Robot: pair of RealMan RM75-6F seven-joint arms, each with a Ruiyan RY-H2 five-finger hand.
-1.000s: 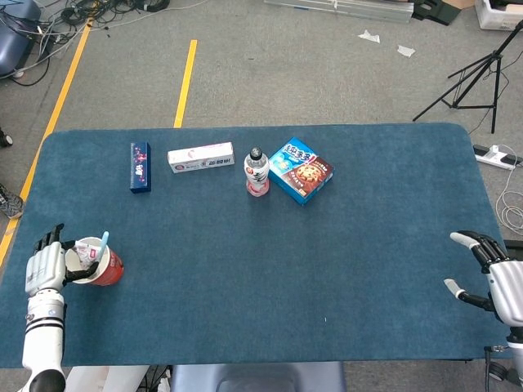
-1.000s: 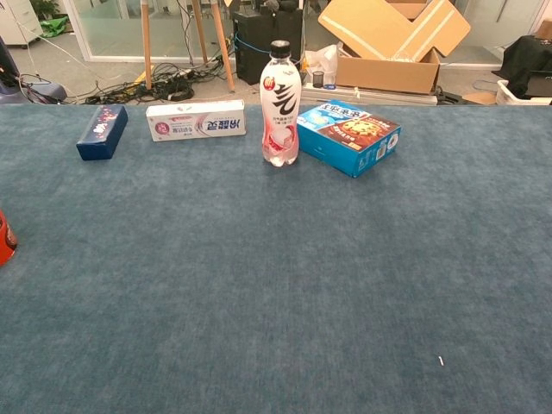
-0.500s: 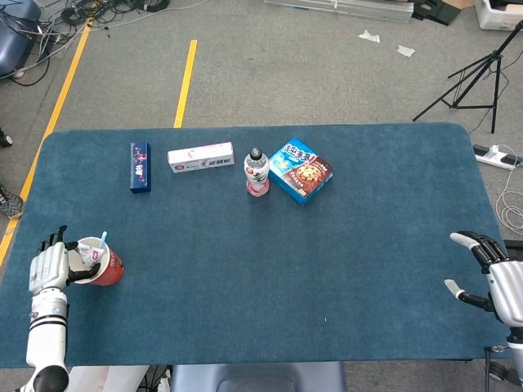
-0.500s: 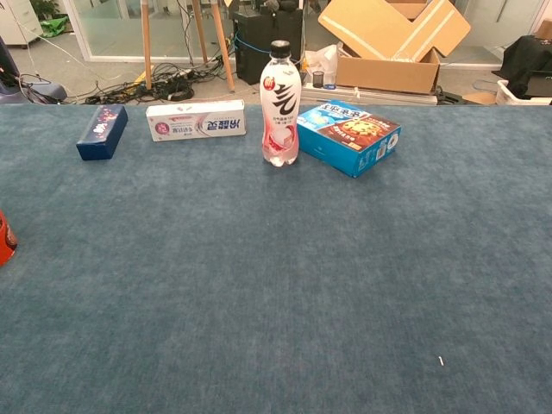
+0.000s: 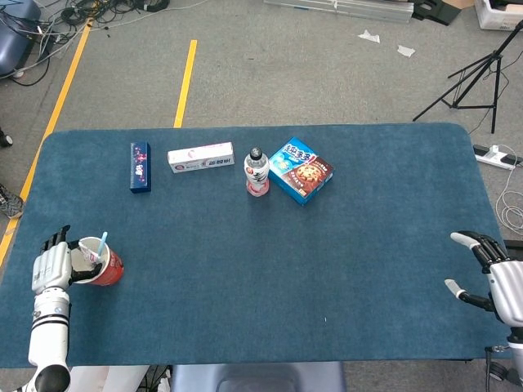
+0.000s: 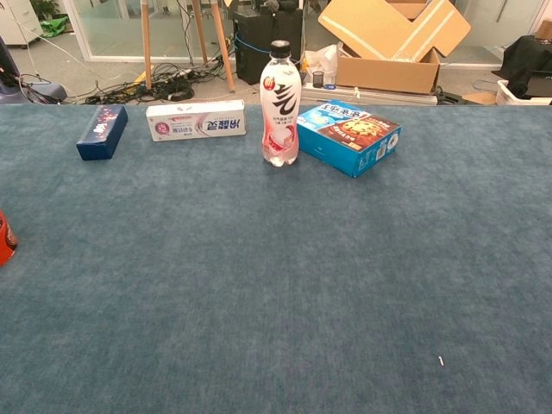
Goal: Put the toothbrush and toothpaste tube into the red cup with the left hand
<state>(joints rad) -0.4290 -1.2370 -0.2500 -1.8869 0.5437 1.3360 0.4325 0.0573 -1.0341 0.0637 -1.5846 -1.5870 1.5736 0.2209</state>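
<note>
The red cup (image 5: 103, 266) stands near the table's front left corner. A light blue toothbrush (image 5: 100, 244) sticks up out of it, and a white tube (image 5: 85, 256) lies inside against the rim. My left hand (image 5: 49, 268) is just left of the cup, fingers spread upward and holding nothing; its thumb reaches toward the cup's side. My right hand (image 5: 488, 271) hovers open at the front right edge of the table. The chest view shows only a sliver of the red cup (image 6: 4, 241) at its left edge, and neither hand.
Along the far side of the blue table (image 5: 286, 269) lie a dark blue box (image 5: 140, 166), a white toothpaste carton (image 5: 200, 157), a pink drink bottle (image 5: 257, 173) and a blue cookie box (image 5: 301, 170).
My left hand has opened slightly more at the cup's rim. The toothbrush and tube stay in the cup. The right hand has not moved.
</note>
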